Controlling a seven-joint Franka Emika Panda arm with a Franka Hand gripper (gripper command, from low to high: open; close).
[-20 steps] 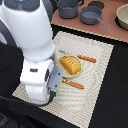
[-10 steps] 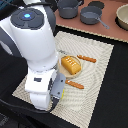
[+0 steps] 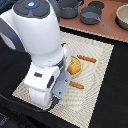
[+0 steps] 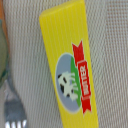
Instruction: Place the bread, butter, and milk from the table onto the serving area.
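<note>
The butter (image 4: 71, 64) is seen lying flat on the striped mat (image 4: 110, 30), a fork (image 4: 14, 110) just beside it. The mat's right part (image 3: 100, 70) lies bare in the exterior view. The claw's opening cannot be told.

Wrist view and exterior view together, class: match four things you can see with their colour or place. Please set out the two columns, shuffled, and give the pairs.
Things
1. butter
2. bread
3. grey pots
4. fork

Descriptions
A. standing on the pinkish-brown board
B. yellow with a red-and-white label, lying flat on the striped mat
C. golden-orange, partly hidden by the white arm
D. grey tines, near the yellow packet but apart from it

Pairs: 1-B, 2-C, 3-A, 4-D
</note>
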